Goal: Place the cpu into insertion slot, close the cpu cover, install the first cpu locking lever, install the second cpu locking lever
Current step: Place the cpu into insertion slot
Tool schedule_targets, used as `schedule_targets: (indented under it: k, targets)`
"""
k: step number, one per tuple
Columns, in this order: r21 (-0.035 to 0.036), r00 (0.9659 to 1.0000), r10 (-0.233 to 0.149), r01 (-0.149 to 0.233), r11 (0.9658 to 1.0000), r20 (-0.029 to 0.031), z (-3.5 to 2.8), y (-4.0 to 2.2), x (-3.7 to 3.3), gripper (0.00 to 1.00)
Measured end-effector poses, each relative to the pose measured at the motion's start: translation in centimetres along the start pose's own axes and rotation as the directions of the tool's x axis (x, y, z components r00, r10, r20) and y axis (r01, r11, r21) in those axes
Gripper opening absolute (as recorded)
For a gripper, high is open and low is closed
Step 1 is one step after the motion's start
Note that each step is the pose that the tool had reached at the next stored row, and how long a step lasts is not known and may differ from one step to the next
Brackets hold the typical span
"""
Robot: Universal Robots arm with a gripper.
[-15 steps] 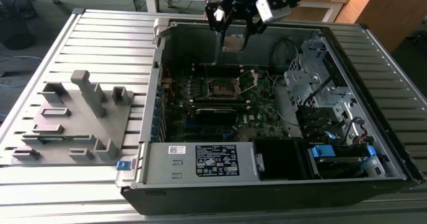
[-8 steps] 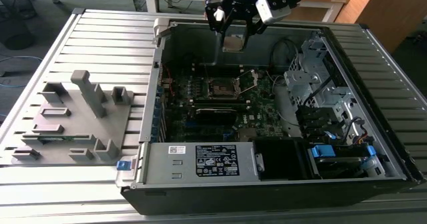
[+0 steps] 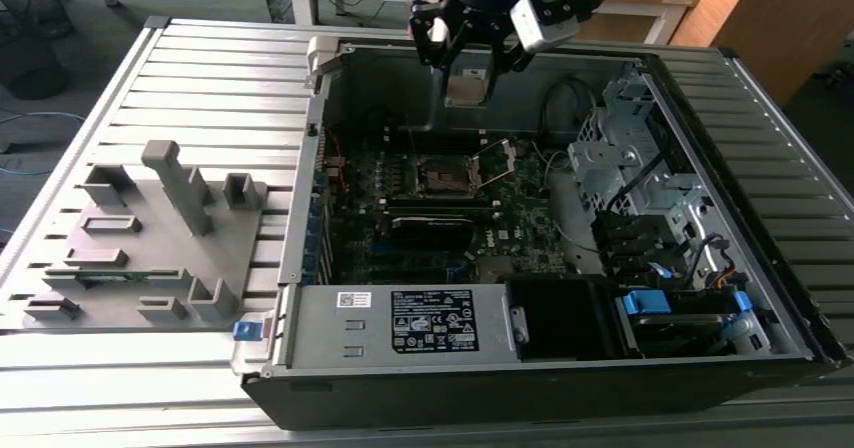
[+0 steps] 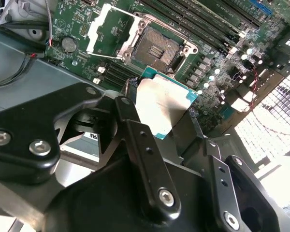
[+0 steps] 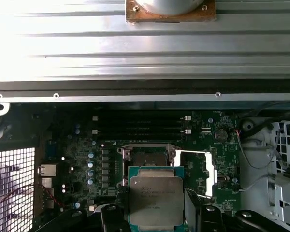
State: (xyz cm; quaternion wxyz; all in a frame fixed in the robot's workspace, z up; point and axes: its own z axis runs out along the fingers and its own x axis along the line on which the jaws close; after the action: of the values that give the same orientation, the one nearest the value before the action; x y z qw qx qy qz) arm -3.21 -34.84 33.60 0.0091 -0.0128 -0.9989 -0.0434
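Note:
My gripper point(image 3: 466, 80) hangs over the open computer case, shut on the cpu point(image 3: 465, 90), a small grey-topped square chip. In both wrist views the cpu point(image 4: 166, 96) point(image 5: 156, 197) sits clamped between two black fingers point(image 4: 135, 125), held in the air above the motherboard. The insertion slot point(image 3: 445, 174) point(image 4: 157, 48) point(image 5: 147, 158) lies below it with its dark centre exposed and nothing in it. The cpu cover point(image 3: 497, 158) point(image 4: 108, 30) point(image 5: 197, 166), a thin silver frame, stands swung open beside the slot. I cannot make out the locking levers.
A power supply box point(image 3: 427, 323) with a black label fills the case's near edge. Drive cages and cables point(image 3: 627, 163) crowd the exterior view's right. A grey fixture point(image 3: 147, 238) with upright blocks stands on the slatted table point(image 3: 214, 68) at the left. Memory slots point(image 5: 135, 126) run beside the socket.

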Motion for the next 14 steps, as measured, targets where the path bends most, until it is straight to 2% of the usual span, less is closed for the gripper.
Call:
schedule_targets:
  k: [11,13,14]
  targets:
    - [0.0,1.0,0.0,0.0,1.0,0.0,0.29,-0.03,-0.01,0.54]
    - [0.0,1.0,0.0,0.0,1.0,0.0,0.76,-0.07,-0.01,0.54]
    - [0.0,1.0,0.0,0.0,1.0,0.0,0.76,-0.07,-0.01,0.54]
